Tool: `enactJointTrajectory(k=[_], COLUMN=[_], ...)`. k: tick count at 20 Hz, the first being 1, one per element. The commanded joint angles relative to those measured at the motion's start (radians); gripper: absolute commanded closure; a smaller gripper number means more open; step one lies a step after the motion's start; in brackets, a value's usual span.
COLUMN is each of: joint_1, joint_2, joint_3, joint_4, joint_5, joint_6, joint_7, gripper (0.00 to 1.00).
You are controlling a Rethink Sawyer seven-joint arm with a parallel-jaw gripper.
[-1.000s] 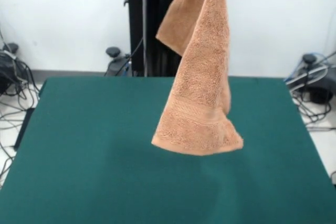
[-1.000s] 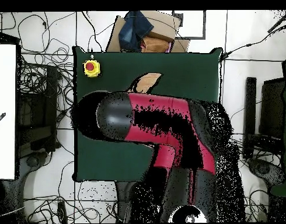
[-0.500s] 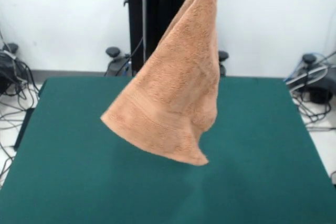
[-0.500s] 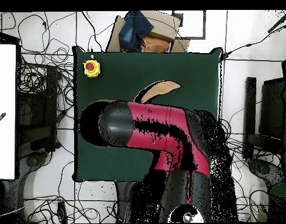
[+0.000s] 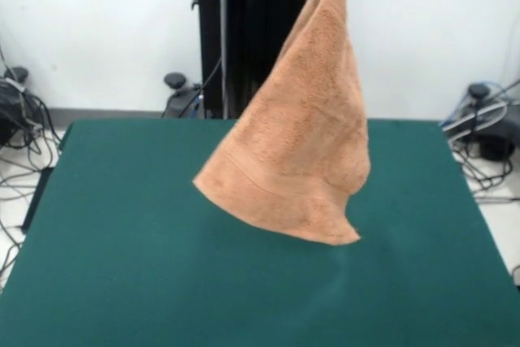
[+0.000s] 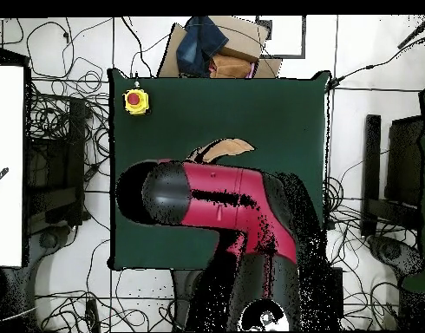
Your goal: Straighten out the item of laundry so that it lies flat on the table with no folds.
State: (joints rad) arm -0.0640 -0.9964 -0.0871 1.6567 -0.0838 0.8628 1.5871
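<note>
Light orange-tan terry-cloth towel (image 5: pixel 301 152) hanging in the air above the large dark green felt-like tabletop (image 5: pixel 122 241), held up by one corner at the top edge of the front view and fanning out wider toward its lower hem, with a woven band stripe running just above that hem. Lowest corner clear of the tabletop, not touching it. Tool barely visible at the towel's top (cannot tell how its fingers stand). From overhead, red and black arm (image 6: pixel 225 195) stretched across the tabletop, covering most of the towel; yellow box with a red button (image 6: pixel 136 101) near one corner of the tabletop, well apart from the towel.
</note>
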Motion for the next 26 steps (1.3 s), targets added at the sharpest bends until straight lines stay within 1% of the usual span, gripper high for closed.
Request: enactJointTrajectory(k=[1,5,9,11,19,26], joint_1=[0.042,0.039,0.043,0.06,0.184,0.259], joint_2=[0.054,0.093,0.093,0.094,0.117,0.133], joint_3=[-0.047,-0.043,-0.047,-0.056,-0.111,-0.154], joint_4=[0.136,0.141,0.167,0.157,0.14,0.122], joint_5=[0.028,0.021,0.04,0.046,0.095,0.126], joint_6=[-0.086,-0.136,-0.17,-0.155,-0.136,-0.122], joint_7=[0.339,0.323,0.324,0.337,0.454,0.515], gripper=[1.0,1.0,1.0,1.0,1.0,1.0])
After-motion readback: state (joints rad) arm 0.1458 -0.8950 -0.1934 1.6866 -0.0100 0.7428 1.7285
